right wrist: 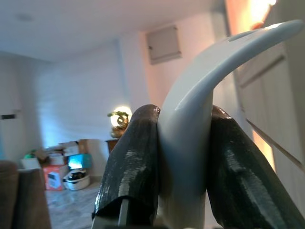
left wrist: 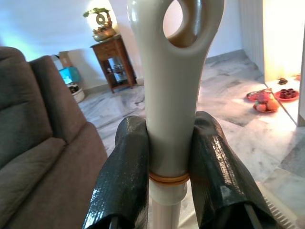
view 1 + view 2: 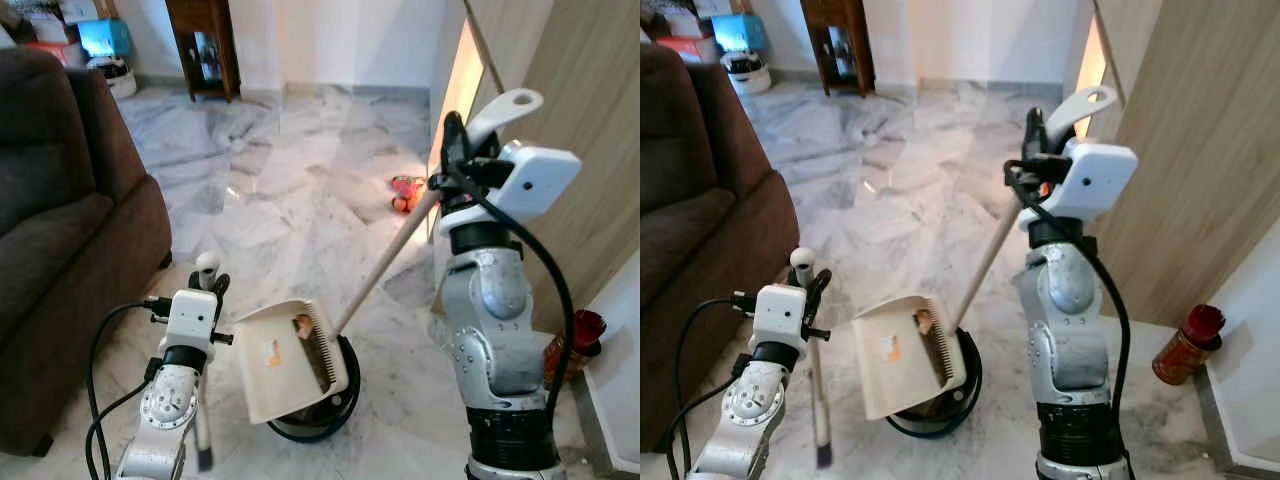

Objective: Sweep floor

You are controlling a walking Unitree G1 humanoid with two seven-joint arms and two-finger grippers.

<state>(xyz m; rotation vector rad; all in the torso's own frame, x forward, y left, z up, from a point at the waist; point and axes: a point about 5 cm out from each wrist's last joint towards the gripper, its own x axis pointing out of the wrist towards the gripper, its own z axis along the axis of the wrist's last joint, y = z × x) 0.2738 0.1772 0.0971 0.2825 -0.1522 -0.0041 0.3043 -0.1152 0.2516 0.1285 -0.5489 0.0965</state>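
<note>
My left gripper (image 2: 170, 143) is shut on the cream broom handle (image 2: 171, 71), low at my left; the broom (image 3: 203, 400) hangs upright with its dark brush end near the floor. Raised at my right, the right gripper (image 1: 183, 143) is shut on the white grip of the dustpan's long handle (image 3: 385, 265). The cream dustpan (image 3: 280, 365) is tilted over a round black bin (image 3: 325, 418). A small brown bit of debris (image 3: 301, 324) lies in the pan by its comb teeth.
A brown sofa (image 3: 60, 220) stands close on the left. A wood-panelled wall (image 3: 590, 110) runs along the right, with a red jar (image 3: 572, 345) at its foot. Red and orange items (image 3: 405, 192) lie on the marble floor (image 3: 290, 190); a wooden cabinet (image 3: 205, 45) stands at the back.
</note>
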